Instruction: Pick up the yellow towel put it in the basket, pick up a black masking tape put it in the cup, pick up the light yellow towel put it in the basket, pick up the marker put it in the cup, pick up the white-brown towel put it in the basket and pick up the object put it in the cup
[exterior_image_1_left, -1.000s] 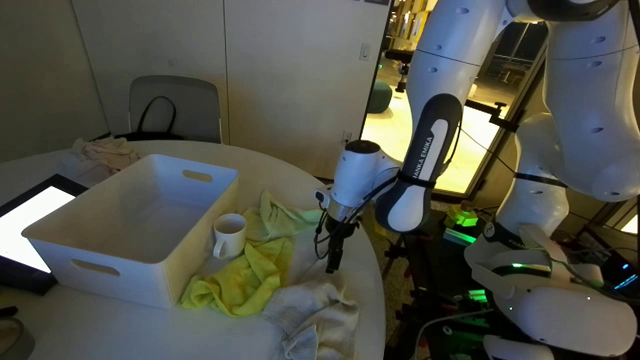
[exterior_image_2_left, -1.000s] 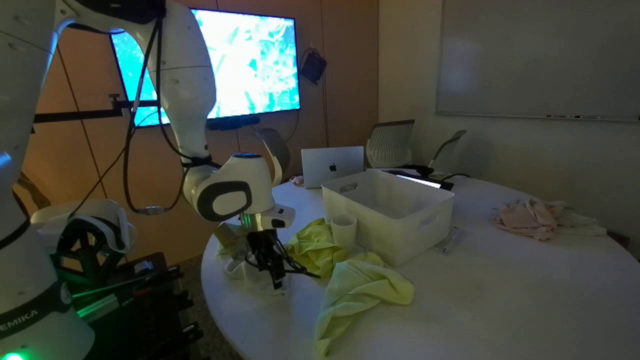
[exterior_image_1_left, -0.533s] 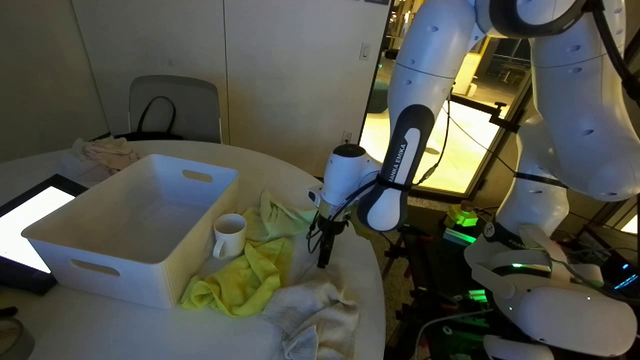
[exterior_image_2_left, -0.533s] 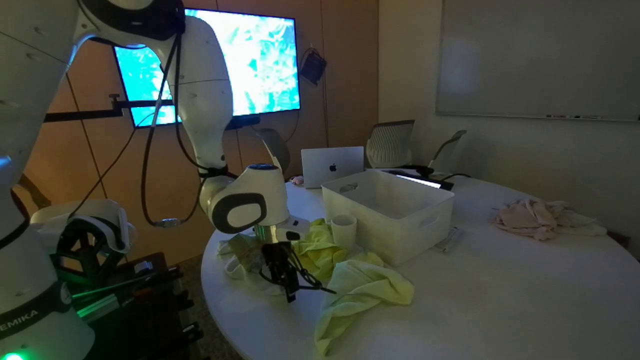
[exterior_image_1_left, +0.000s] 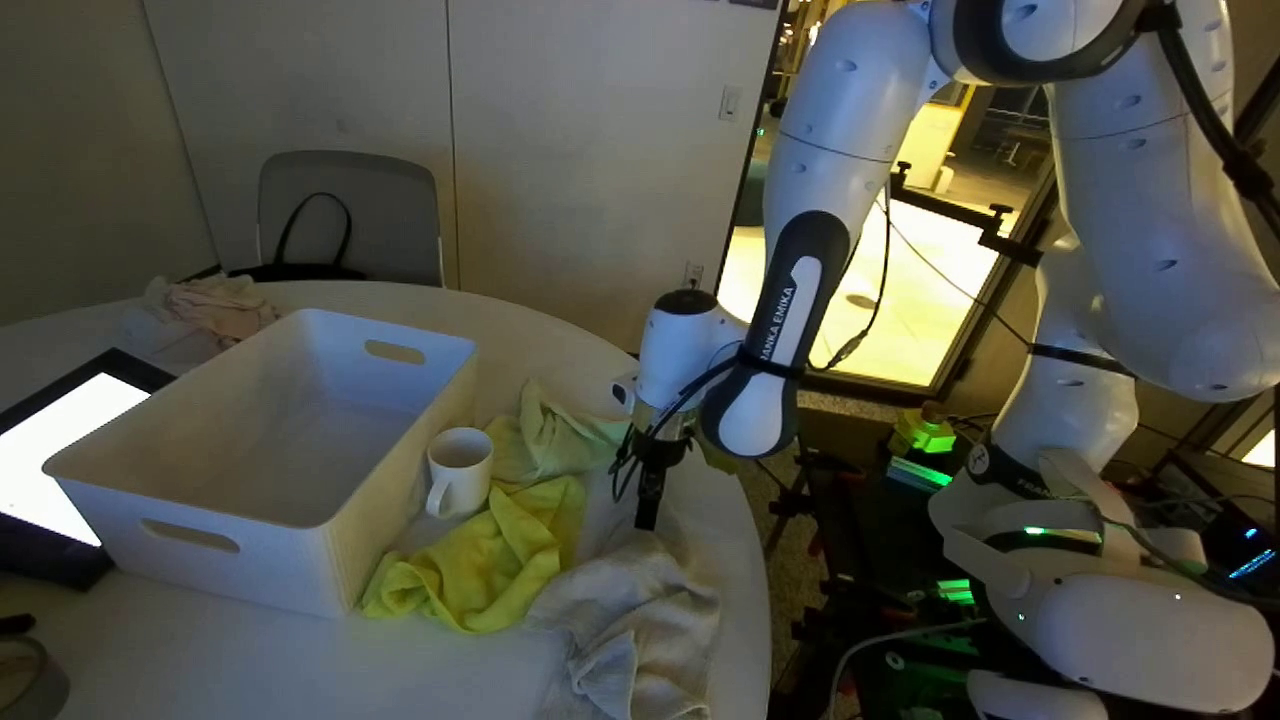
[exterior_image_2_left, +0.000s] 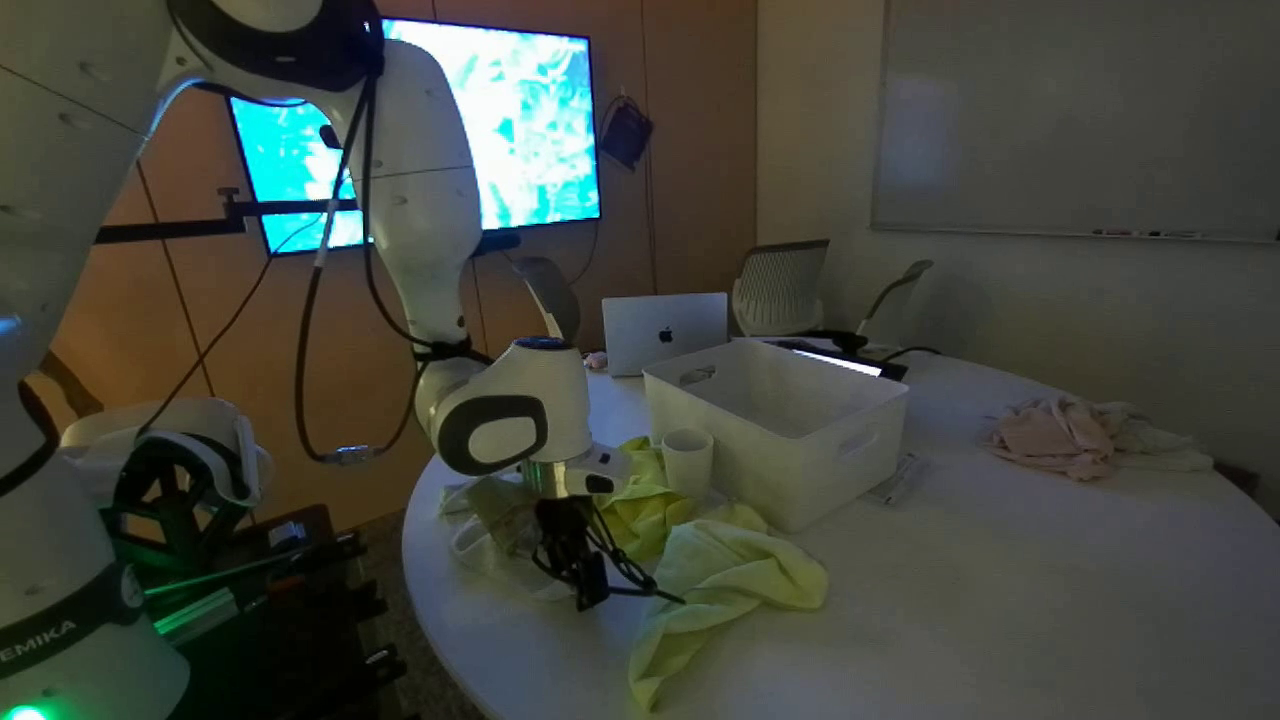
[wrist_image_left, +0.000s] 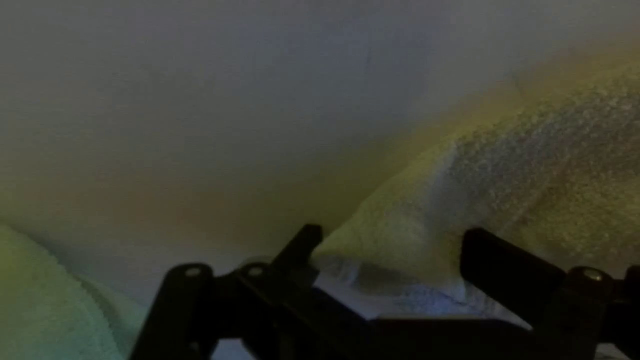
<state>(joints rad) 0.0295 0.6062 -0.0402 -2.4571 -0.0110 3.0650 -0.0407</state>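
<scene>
While poised w/ jaws apart astride a corner of 1 white-brown towel (wrist_image_left: 540, 200) on surface (exterior_image_1_left: 250, 665), shown nr. 1 yellow towel (exterior_image_1_left: 520, 560), 1 lt. yellow towel (exterior_image_1_left: 555, 445), 1 cup (exterior_image_1_left: 468, 485) & 1 basket (exterior_image_1_left: 240, 575).

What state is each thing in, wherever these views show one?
Jaws: open, contact unclear
White-brown towel: crumpled, a fold between the jaws
Yellow towel: crumpled
Light yellow towel: crumpled
Pink cloth: bunched
Basket: upright, nothing visible inside
Cup: upright, inside partly hidden
Laptop: lid raised
Wall screen: lit
Small screen: lit
</scene>
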